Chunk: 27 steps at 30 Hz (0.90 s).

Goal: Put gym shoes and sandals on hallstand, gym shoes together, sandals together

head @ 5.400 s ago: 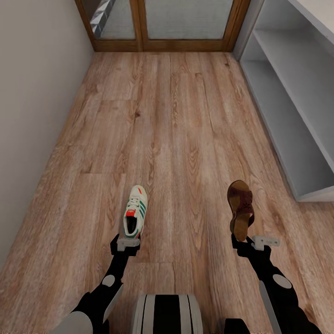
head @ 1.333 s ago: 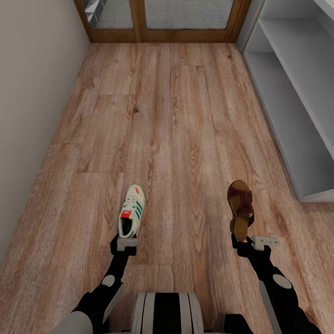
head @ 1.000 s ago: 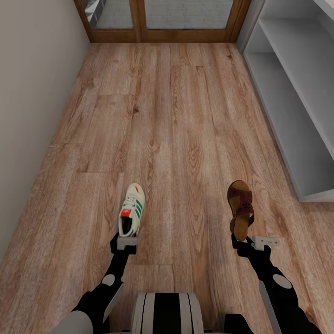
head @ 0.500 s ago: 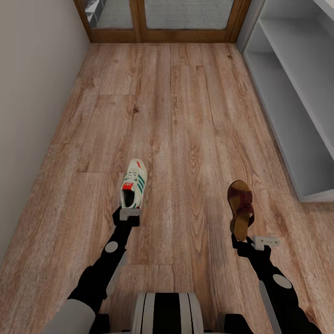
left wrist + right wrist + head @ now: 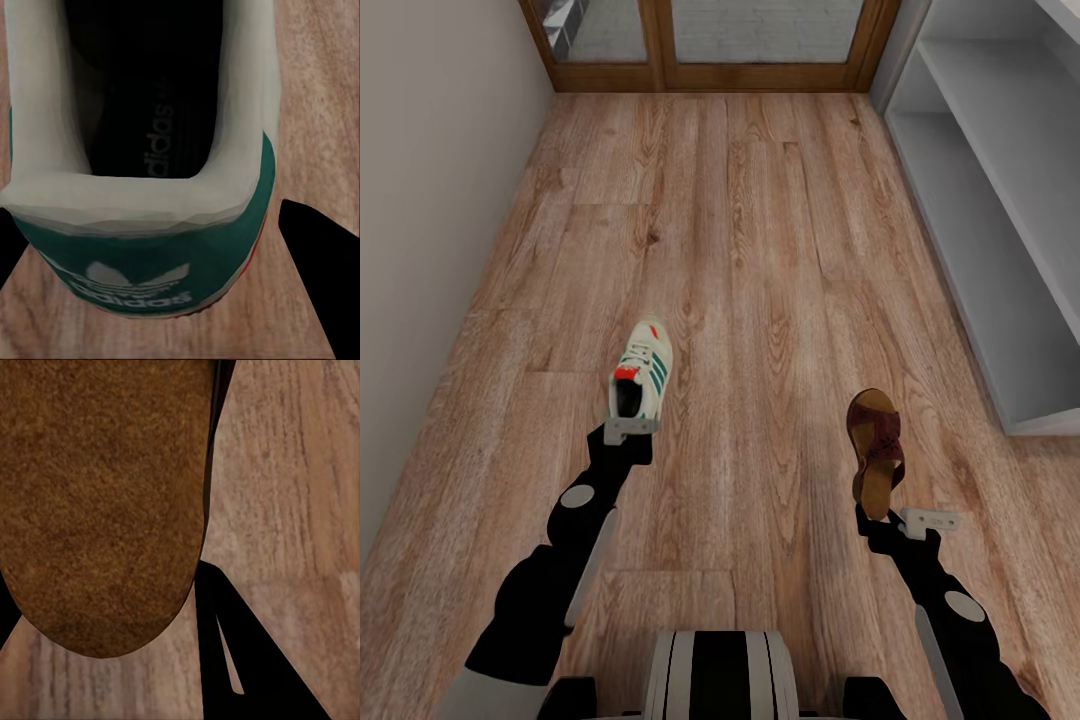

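A white gym shoe (image 5: 641, 369) with green stripes and a red tongue hangs above the corridor floor (image 5: 760, 250), and my left gripper (image 5: 628, 430) is shut on its heel. The left wrist view looks into the gym shoe's (image 5: 150, 187) dark inside past its green heel tab, with dark fingers (image 5: 319, 270) on either side. My right gripper (image 5: 880, 517) is shut on the heel of a reddish-brown sandal (image 5: 876, 448), held upright. The sandal's tan insole (image 5: 101, 502) faces the right wrist camera. The white hallstand (image 5: 1000, 230) stands at the right, its low shelves bare.
A pale wall (image 5: 430, 200) runs along the left. A wood-framed glass door (image 5: 710, 45) closes the far end of the corridor. My dark base (image 5: 720, 675) shows at the bottom edge.
My left arm has stretched forward, carrying the gym shoe farther from my body. The right gripper and sandal have barely moved. Since the oldest frame the camera view shifted slightly.
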Available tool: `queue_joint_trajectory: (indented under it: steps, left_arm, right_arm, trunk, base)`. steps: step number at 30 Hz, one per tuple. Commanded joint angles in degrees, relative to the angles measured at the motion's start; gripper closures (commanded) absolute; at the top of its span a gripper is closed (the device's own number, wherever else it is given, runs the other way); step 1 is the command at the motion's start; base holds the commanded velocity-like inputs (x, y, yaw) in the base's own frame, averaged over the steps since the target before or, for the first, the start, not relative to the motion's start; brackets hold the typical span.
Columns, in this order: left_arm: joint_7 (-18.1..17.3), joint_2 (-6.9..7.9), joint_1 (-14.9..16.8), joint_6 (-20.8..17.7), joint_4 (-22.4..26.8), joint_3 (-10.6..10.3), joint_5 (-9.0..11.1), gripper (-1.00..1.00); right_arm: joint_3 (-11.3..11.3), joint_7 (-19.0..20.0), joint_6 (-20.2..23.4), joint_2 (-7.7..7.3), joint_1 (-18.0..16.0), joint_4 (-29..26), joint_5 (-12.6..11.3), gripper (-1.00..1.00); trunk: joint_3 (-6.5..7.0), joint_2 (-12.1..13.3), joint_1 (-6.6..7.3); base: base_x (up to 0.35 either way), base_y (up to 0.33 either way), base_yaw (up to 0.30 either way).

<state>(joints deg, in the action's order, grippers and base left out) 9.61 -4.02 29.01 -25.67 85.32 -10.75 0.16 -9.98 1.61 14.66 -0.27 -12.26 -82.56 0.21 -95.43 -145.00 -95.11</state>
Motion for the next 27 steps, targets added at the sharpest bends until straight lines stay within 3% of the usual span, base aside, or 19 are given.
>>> queue_joint_trajectory:
  steps: [1,9,11,16,27]
  left_arm:
    - [0.3,-0.07,-0.2,-0.4,0.2,-0.1,0.0,1.00]
    - [0.4,-0.13,-0.5,-0.7,0.7,-0.1,0.0,1.00]
    - [0.4,-0.19,-0.5,-0.7,0.6,-0.1,1.5,1.00]
    - [0.4,-0.07,-0.5,-0.7,0.6,-0.1,4.8,1.00]
    - [0.4,-0.02,-0.5,-0.7,0.6,-0.1,5.6,1.00]
  right_arm:
    - [0.0,0.0,0.4,0.00,0.0,-0.1,-0.1,1.00]
    - [0.0,0.0,0.4,0.07,0.0,-0.2,-0.1,1.00]
    - [-0.1,0.0,0.4,0.02,0.0,-0.2,-0.1,1.00]
    - [-0.2,0.0,0.3,0.07,0.0,-0.1,-0.1,1.00]
    - [-0.2,0.0,0.3,0.09,0.0,-0.2,-0.1,1.00]
  trunk:
    - [-0.03,0.0,0.01]
    - [-0.03,0.0,0.01]
    - [-0.03,0.0,0.01]
    - [1.20,0.1,0.14]
    - [4.61,0.2,0.42]
  base:
    - [0.000,0.000,0.000]
    - [0.000,0.000,0.000]
    - [0.000,0.000,0.000]
    - [0.000,0.000,0.000]
    - [0.000,0.000,0.000]
